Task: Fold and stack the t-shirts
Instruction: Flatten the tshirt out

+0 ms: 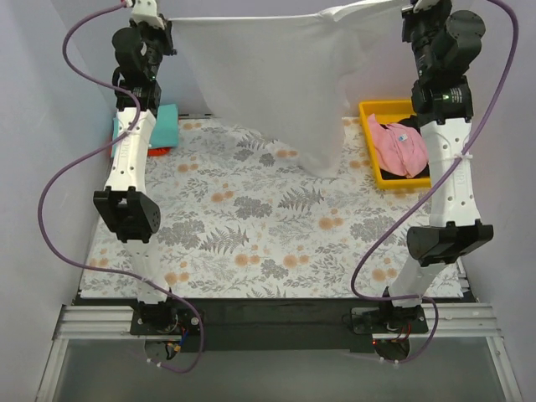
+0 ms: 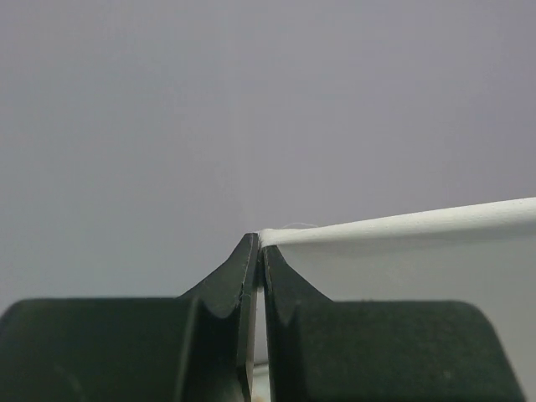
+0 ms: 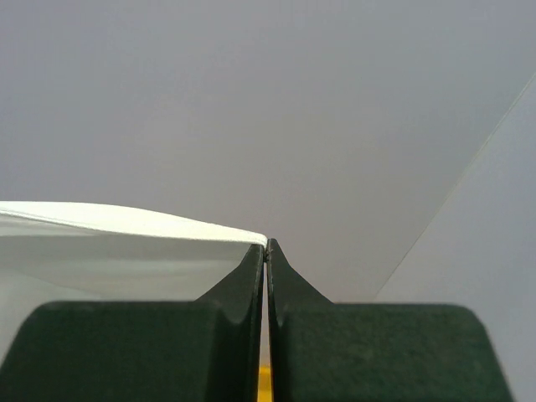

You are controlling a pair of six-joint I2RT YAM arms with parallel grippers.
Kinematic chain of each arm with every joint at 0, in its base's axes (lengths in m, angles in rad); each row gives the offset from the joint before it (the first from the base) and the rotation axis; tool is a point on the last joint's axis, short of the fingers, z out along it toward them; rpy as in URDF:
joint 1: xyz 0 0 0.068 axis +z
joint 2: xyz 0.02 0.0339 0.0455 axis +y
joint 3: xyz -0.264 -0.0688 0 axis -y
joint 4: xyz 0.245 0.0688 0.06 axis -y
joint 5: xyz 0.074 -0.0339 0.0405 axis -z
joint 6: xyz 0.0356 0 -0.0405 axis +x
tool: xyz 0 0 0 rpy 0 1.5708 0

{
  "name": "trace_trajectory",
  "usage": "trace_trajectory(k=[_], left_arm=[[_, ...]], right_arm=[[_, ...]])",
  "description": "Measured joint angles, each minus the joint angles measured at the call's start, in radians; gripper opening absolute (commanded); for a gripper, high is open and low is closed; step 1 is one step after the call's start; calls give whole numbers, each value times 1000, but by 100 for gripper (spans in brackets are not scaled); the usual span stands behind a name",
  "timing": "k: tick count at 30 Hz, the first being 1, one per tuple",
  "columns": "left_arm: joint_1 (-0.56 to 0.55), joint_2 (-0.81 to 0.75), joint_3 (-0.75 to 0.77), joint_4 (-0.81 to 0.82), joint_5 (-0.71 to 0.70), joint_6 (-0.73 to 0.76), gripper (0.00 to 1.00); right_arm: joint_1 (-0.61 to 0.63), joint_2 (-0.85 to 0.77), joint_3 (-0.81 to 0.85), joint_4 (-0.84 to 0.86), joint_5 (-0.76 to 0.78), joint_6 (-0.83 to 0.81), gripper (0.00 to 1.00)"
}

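I count five t-shirts: one white t-shirt [image 1: 268, 84], one teal t-shirt [image 1: 166, 126], one orange t-shirt [image 1: 159, 151] of which I see only a sliver, one pink t-shirt [image 1: 400, 149], and one black t-shirt. There is one yellow bin [image 1: 377, 109] and one floral table cloth [image 1: 251, 243]. I have two arms, my left arm [image 1: 130, 167] and my right arm [image 1: 448, 167]. They carry two grippers, my left gripper [image 2: 258, 243] and my right gripper [image 3: 266, 244].

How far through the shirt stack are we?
Done: teal t-shirt lies folded at far left, orange t-shirt peeking from under it. In hand: white t-shirt hangs stretched between left gripper and right gripper, both shut on its top edge. Left: folding it, plus the pink t-shirt and the black t-shirt crumpled in the yellow bin.
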State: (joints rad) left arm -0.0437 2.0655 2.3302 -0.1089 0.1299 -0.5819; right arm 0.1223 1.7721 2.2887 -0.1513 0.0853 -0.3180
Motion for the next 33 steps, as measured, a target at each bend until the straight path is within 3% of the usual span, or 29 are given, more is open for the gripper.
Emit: trace_trajectory(k=[7, 12, 17, 21, 25, 33], left_arm=[[84, -126, -82, 246, 75, -61, 0], [107, -351, -566, 392, 223, -48, 0], [110, -415, -1016, 428, 287, 37, 0], [118, -412, -1247, 366, 322, 101, 0], [120, -412, -1272, 295, 371, 164, 0], [143, -470, -1296, 118, 483, 328, 0]], right_arm=[[10, -124, -79, 181, -39, -13, 1], [7, -239, -386, 282, -117, -39, 1], [6, -285, -786, 278, -210, -114, 1], [9, -328, -1057, 221, -265, -177, 1], [10, -424, -1194, 163, -294, -219, 1], [11, -521, -1223, -5, -381, -357, 1]])
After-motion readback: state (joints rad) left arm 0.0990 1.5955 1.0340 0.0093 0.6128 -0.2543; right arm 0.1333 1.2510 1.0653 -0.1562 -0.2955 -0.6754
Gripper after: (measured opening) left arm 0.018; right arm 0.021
